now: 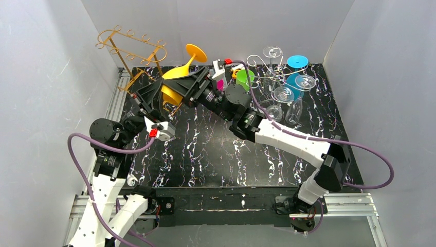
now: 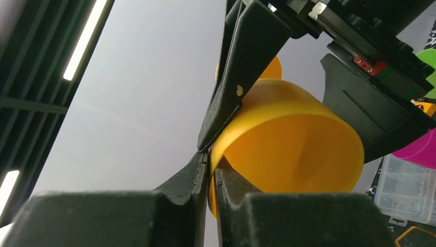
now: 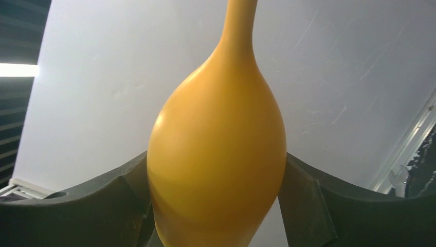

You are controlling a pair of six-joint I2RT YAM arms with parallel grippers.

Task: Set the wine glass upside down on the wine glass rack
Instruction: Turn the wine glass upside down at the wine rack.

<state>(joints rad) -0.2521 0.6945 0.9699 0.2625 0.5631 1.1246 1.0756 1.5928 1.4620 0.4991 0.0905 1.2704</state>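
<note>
Glass: the yellow wine glass [image 1: 177, 77] is off the table, tilted, with its foot up toward the back and its bowl lower, toward the left arm.
Left gripper [image 2: 210, 167]: clamped on the bowl's rim, one finger inside the bowl and one outside (the wall is pinched thin between them).
Right gripper [image 3: 216, 195]: closed around the bowl's widest part, a finger pressed against each side, with the stem rising above.
Rack: the gold wire rack [image 1: 131, 49] stands at the table's back left corner. The glass is just to its right, and the top view does not show whether they touch.
Arms: the right arm reaches across the table to the left, so both grippers meet at the glass.
Table [image 1: 216, 149]: black with white veining.
Back right: a silver rack [image 1: 267, 64] with clear glasses [image 1: 283, 95] around it, and a blue glass [image 1: 297, 64] beside it.
Back centre: a green cup [image 1: 244, 78] and a pink cup [image 1: 221, 84] behind the right arm's wrist.
</note>
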